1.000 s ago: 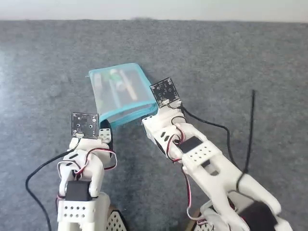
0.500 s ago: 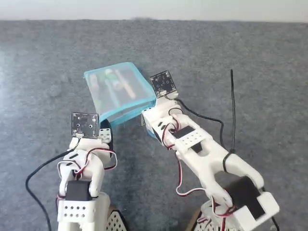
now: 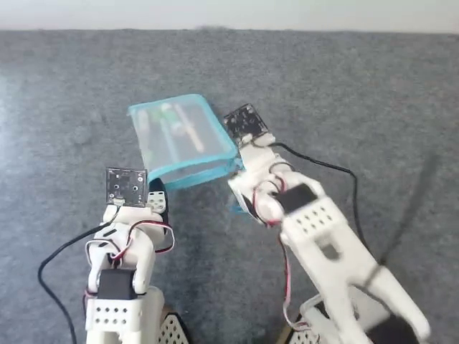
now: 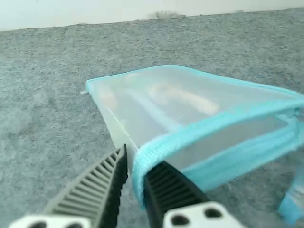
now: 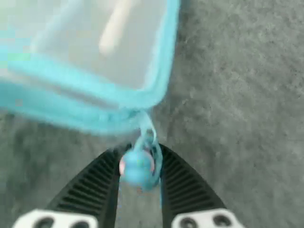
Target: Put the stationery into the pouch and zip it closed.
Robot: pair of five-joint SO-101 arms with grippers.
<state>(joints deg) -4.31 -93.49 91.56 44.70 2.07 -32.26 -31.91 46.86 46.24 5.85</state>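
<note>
— On the grey mat (image 3: 358, 79), what's different from a moment ago?

— The right arm (image 3: 315, 229) has swung. Its wrist has drawn back toward its base and to the right, and its forearm and cable are blurred. The pouch's (image 3: 183, 136) near-right corner has slid a touch rightward with it. The left arm (image 3: 118, 265) hasn't budged.

— What's the pouch made of?

— Frosted clear plastic, flat and rectangular, edged all round in turquoise woven tape. The pens (image 3: 176, 129) are inside, lying side by side, and show as pale and green streaks through the plastic. The mat under it is short and fuzzy, like carpet.

— And the zip?

— A zip pull (image 5: 137, 166) hangs off that near-right corner. It's a round blue bead on a thin turquoise loop. I can't tell how far the zip has run.

— How are the arms sitting?

— The left one reaches straight out from its base. The left gripper (image 4: 136, 164) has its ribbed black fingers pressed together on the pouch's near-left corner, with the turquoise edge caught between them. The right arm comes in at a slant from the near right. The right gripper (image 5: 138, 154) is pinching the zip pull, the bead squeezed between its ribbed pads. The pouch sits mid-mat, stretched between the two, and its near edge seems lifted a little.
</note>
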